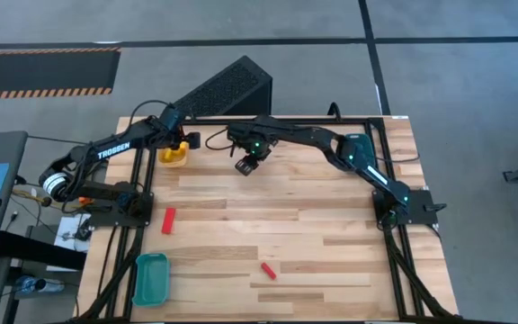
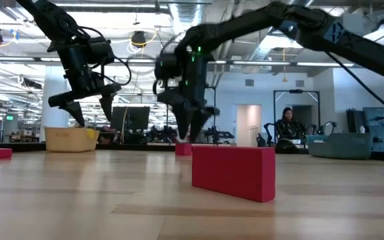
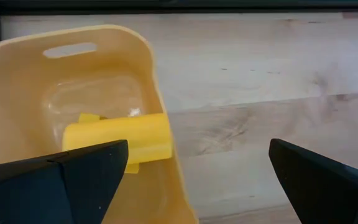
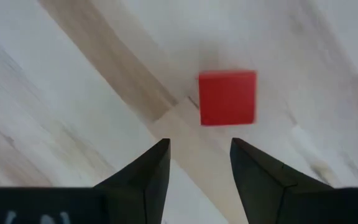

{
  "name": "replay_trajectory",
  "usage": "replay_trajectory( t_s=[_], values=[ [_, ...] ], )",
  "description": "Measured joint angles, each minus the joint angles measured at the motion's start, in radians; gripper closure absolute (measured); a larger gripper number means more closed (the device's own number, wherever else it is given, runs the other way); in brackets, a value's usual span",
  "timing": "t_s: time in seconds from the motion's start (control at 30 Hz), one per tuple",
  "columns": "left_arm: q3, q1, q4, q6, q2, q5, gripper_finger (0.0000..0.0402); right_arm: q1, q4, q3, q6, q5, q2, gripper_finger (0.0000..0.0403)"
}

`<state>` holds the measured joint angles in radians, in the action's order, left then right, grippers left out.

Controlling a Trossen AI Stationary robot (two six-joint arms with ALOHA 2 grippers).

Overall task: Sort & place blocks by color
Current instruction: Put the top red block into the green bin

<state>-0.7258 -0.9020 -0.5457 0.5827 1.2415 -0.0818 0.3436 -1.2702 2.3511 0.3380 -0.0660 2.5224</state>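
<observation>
red cube (image 4: 227,98) | just beyond right pincer (image 4: 199,163) tips | pincer apart, empty

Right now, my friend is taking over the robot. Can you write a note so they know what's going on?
Left gripper: fingers wide open, empty, hanging above the yellow tray at the table's far left.
Right gripper: fingers apart, empty, just above a small red cube at the far middle of the table.
Done: yellow blocks lie in the yellow tray.
Left: the red cube, a red bar on the left side and a red bar near the front lie loose on the table. The teal tray, front left, looks empty.
</observation>
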Motion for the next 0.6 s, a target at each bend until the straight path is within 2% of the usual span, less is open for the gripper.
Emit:
replay_trajectory(
  t_s=[0.13, 0.33, 0.6],
  values=[
    [0.0, 0.0, 0.025, -0.013, -0.001, 0.015, 0.0026, -0.02, 0.017, 0.007, 0.038, 0.066, -0.036, 0.0222],
    [0.0, 0.007, 0.085, -0.069, -0.039, 0.016, 0.0026, -0.013, 0.127, 0.005, 0.097, 0.068, -0.043, 0.0244],
    [-0.002, 0.038, 0.217, -0.166, -0.114, 0.025, 0.0026, 0.003, 0.113, -0.017, 0.095, 0.042, -0.028, 0.0324]
  ],
)
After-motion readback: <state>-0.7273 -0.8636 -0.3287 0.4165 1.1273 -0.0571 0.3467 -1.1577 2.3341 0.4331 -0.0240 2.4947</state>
